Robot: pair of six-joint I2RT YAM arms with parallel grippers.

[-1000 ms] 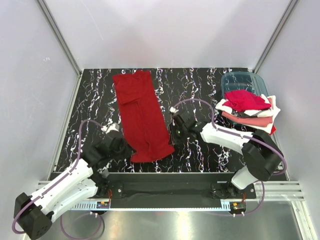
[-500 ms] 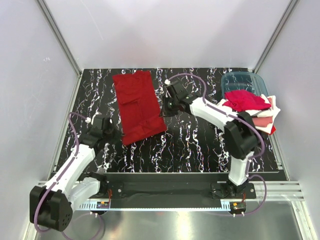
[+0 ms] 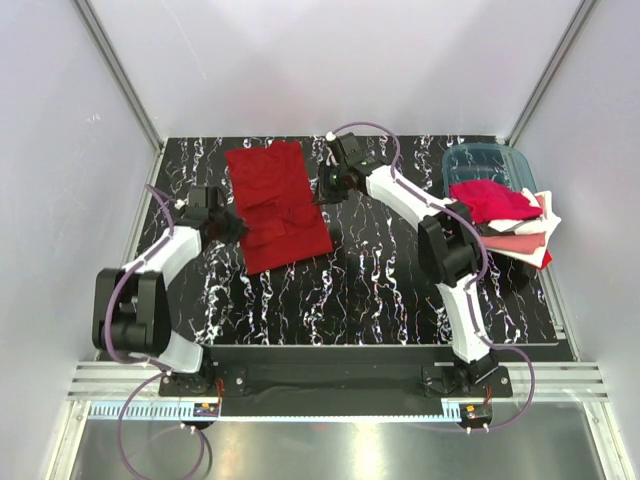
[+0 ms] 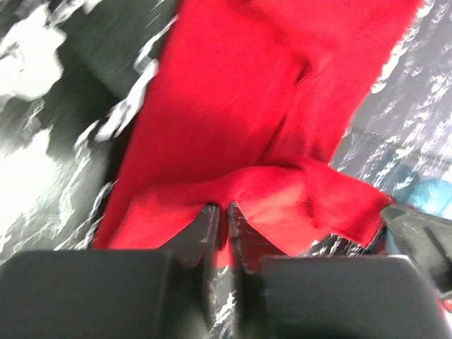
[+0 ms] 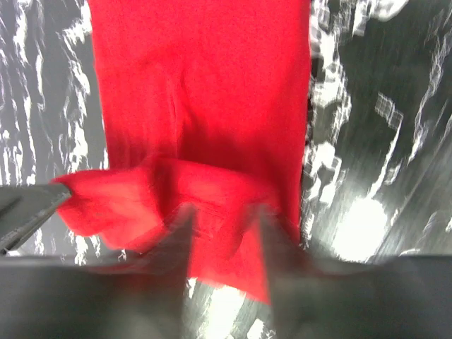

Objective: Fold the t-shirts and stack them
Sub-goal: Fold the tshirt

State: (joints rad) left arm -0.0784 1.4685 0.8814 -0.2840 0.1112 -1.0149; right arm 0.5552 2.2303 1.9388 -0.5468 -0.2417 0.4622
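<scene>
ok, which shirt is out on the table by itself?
The large deep red t-shirt, left of centre; the red, pink and white ones are heaped at the right, by the teal bin.

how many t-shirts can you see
At least 5 visible: a large deep red cloth t-shirt on the black marbled table; a crimson t-shirt, a white t-shirt, a pink t-shirt and a bright red t-shirt piled by the teal plastic bin at right. The pile may hide more.

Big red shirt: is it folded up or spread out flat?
Partly folded. The big red shirt has its near end doubled back over the rest, and the left hand pinches that flap.
</scene>
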